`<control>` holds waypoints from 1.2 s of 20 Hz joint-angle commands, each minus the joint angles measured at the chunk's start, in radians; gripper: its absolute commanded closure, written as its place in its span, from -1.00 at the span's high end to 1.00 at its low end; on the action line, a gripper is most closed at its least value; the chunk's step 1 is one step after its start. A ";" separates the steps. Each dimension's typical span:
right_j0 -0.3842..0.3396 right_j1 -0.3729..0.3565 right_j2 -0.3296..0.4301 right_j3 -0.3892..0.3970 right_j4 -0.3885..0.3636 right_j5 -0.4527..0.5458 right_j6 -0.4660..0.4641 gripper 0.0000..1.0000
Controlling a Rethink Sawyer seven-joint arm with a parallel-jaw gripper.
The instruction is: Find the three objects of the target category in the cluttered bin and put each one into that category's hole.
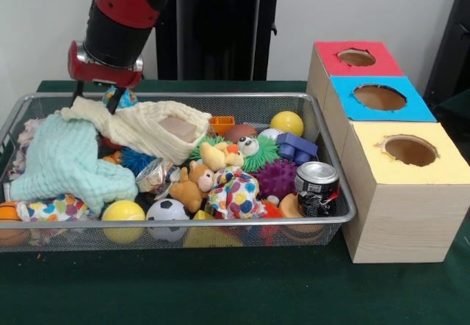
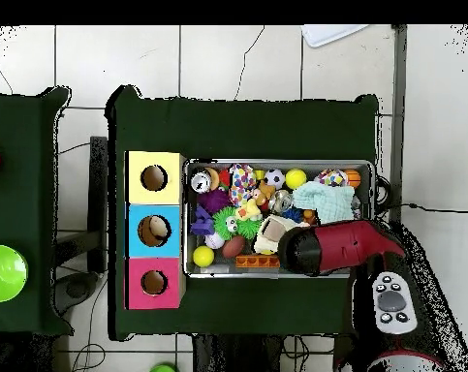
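The gripper stands with its jaws spread, tips at the cream cloth in the bin, toward the table's robot-side edge. A crinkly clear bottle shows among the toys; the silver can bears no legible lettering. The blue-topped hole lies in the wooden box beside the bin.

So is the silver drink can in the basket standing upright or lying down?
Upright. In the front view the can stands in the wire basket's corner nearest the wooden box, its round top facing up.
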 commanded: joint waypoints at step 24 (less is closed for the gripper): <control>0.203 0.350 -0.278 -0.276 -0.202 -0.607 0.273 -1.00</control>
